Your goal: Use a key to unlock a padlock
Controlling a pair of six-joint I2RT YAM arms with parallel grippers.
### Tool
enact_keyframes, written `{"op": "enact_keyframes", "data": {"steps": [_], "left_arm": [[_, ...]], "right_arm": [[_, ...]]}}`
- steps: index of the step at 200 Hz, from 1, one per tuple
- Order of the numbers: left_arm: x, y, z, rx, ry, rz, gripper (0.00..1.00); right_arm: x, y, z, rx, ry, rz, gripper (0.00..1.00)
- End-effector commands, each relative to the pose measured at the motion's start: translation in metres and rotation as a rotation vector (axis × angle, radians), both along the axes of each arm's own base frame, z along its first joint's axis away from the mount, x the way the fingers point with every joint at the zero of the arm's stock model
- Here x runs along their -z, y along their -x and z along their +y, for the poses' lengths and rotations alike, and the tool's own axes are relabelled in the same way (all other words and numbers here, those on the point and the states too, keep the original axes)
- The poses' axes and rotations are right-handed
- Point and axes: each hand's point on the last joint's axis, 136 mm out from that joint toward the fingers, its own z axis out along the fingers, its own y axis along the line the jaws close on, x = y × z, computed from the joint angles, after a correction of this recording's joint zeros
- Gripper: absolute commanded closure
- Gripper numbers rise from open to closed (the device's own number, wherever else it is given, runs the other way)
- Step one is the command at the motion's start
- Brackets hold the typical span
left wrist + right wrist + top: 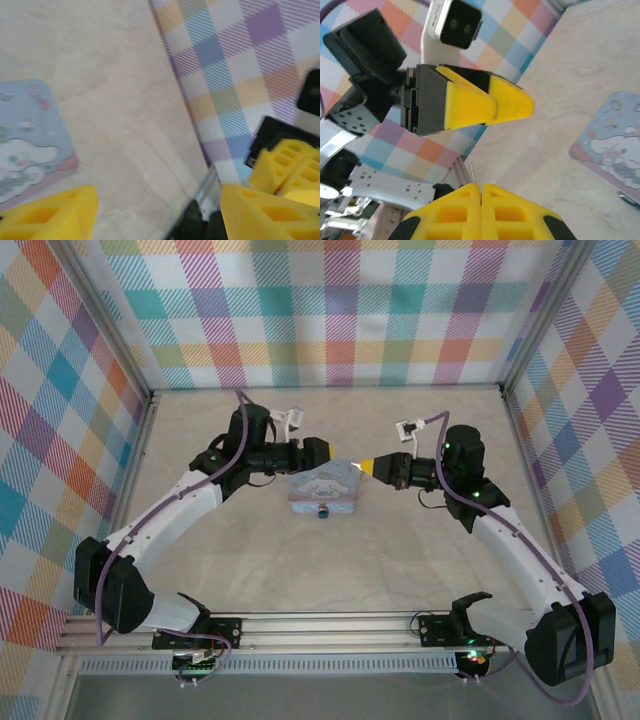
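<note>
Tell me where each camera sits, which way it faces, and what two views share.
Top external: above and behind, looking down on the beige table; both arms show, flanking the pale blue cartoon-printed tin box.
Left wrist: faces across the table at the plaid wall; left gripper open.
Right wrist: faces the left gripper; right gripper shut.
Both wrist views share the tin box.

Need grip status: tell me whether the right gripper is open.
No, the right gripper has its yellow fingers pressed together, no gap.
</note>
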Motion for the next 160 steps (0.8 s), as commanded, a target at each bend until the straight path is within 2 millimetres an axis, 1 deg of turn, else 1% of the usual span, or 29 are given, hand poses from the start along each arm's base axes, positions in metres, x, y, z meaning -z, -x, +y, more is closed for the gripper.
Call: {"op": "enact_keyframes", "data": {"steps": [1,6,11,26,30,39,51,63,65,86,112,131,160], "left_arm": [[0.028,-0.015,0.034,-0.179,-0.111,0.032,0.26],[0.038,-0.016,0.039,-0.2,-0.14,0.051,0.25],[0.046,-0.017,0.043,-0.221,-0.166,0.063,0.22],[0.068,-0.024,0.057,-0.286,-0.237,0.087,0.19],[0.074,-0.025,0.06,-0.304,-0.25,0.095,0.15],[0.087,-0.03,0.066,-0.339,-0.272,0.111,0.12],[0.104,-0.037,0.071,-0.365,-0.3,0.131,0.11],[0.121,-0.04,0.07,-0.367,-0.318,0.162,0.1],[0.118,-0.044,0.067,-0.369,-0.303,0.146,0.1],[0.136,-0.057,0.061,-0.372,-0.311,0.159,0.1],[0.154,-0.073,0.061,-0.393,-0.347,0.169,0.1],[0.157,-0.082,0.05,-0.375,-0.323,0.174,0.11],[0.155,-0.097,0.035,-0.35,-0.284,0.172,0.13]], "right_arm": [[0.014,-0.009,-0.013,0.093,0.066,-0.003,1.0],[0.016,-0.011,-0.015,0.113,0.08,-0.004,1.0],[0.019,-0.012,-0.017,0.132,0.096,-0.002,1.0],[0.028,-0.017,-0.025,0.191,0.145,-0.001,1.0],[0.029,-0.018,-0.027,0.206,0.158,-0.004,1.0],[0.034,-0.02,-0.032,0.238,0.178,-0.002,1.0],[0.04,-0.023,-0.037,0.269,0.203,-0.001,1.0],[0.048,-0.026,-0.041,0.3,0.233,0.016,1.0],[0.05,-0.026,-0.042,0.304,0.239,0.02,1.0],[0.063,-0.03,-0.046,0.324,0.277,0.042,1.0],[0.07,-0.031,-0.046,0.326,0.284,0.044,1.0],[0.077,-0.033,-0.049,0.341,0.304,0.053,1.0],[0.091,-0.037,-0.048,0.341,0.325,0.086,1.0]]}}
